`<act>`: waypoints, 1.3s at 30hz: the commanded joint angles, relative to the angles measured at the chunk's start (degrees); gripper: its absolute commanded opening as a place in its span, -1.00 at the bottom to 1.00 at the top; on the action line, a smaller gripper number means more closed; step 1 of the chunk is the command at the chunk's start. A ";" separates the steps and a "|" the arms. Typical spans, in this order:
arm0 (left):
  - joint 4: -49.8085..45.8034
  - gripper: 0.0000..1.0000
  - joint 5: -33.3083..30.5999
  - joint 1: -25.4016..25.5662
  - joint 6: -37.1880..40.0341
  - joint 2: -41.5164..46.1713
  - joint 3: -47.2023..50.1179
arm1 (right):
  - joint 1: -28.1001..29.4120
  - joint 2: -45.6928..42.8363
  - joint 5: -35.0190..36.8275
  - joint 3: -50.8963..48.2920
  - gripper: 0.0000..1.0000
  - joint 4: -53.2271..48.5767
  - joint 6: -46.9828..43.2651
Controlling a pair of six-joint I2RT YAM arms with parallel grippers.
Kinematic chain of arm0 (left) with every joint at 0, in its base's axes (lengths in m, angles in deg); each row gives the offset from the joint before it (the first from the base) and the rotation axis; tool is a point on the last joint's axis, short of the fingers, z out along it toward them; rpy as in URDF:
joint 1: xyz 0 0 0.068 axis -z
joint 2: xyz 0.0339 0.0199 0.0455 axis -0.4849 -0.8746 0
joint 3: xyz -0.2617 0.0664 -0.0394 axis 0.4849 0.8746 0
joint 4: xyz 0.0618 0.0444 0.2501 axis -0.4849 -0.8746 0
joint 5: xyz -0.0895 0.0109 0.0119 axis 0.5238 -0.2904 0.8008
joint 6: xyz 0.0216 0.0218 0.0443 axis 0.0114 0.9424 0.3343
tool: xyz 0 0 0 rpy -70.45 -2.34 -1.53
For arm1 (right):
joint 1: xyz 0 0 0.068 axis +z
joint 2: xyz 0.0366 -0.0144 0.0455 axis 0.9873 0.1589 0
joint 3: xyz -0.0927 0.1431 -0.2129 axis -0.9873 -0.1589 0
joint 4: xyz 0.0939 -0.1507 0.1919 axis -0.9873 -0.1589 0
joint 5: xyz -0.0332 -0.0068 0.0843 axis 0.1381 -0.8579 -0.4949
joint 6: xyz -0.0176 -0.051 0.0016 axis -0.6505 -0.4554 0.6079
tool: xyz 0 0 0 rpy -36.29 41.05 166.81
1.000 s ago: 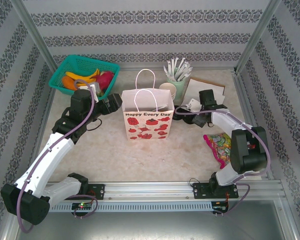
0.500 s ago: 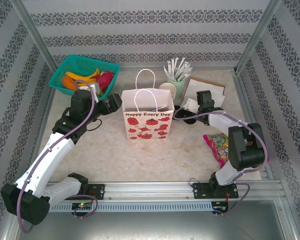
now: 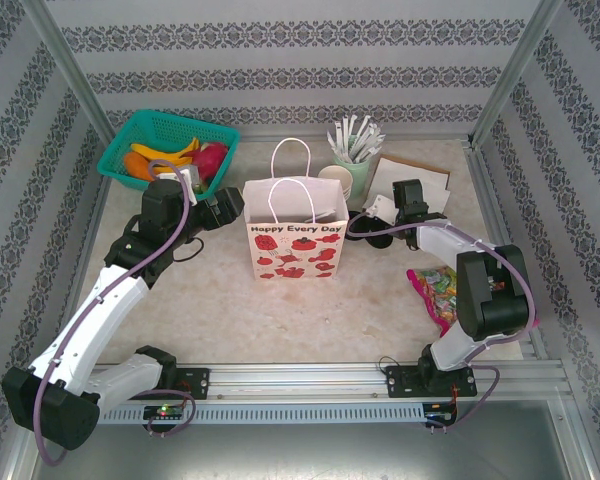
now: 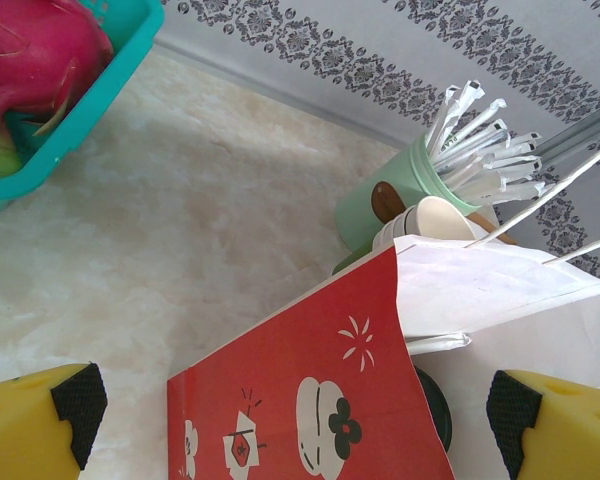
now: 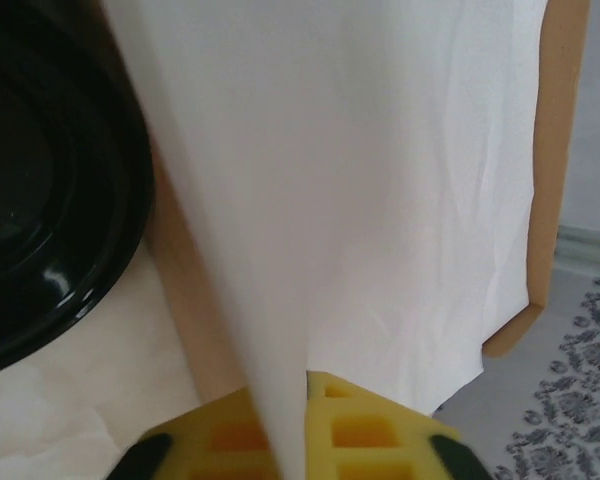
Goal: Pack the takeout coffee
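The paper gift bag (image 3: 293, 243) stands upright mid-table, red-printed, handles up. Low inside its mouth shows a round black lid (image 4: 436, 408), which looks like the top of the takeout coffee; the cup's sides are hidden by the red panel (image 4: 310, 400). My left gripper (image 3: 230, 205) is open at the bag's left edge, its yellow pads (image 4: 40, 425) clear of the bag. My right gripper (image 3: 382, 212) is to the right of the bag and shut on a white napkin (image 5: 380, 200), pinched between its yellow pads (image 5: 370, 430).
A mint-green holder of white sticks (image 3: 355, 150) and stacked cream cups (image 3: 336, 180) stand behind the bag. Loose black lids (image 5: 40, 190) lie beside a brown cardboard box lined with white paper. A teal fruit basket (image 3: 165, 150) sits back left, and a candy packet (image 3: 436, 292) lies right.
My right gripper has closed onto the white napkin and shifted slightly left and back. The left arm and the bag have not moved.
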 commanded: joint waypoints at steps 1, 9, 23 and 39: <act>2.15 0.99 -0.07 -0.55 1.48 0.02 -0.47 | 0.58 -2.76 -0.98 1.50 -1.00 -2.78 2.11; 2.43 0.99 0.32 -0.55 1.56 -0.02 -0.25 | 0.24 -7.45 -2.14 3.16 -1.00 -9.57 8.87; 2.63 0.99 -0.07 -0.53 1.14 0.83 0.34 | -1.97 -16.87 -7.65 6.31 -1.00 -10.45 26.58; 0.25 0.99 -1.60 -0.52 6.25 1.13 -3.55 | -4.95 -24.40 -10.86 19.80 -1.00 -28.11 58.46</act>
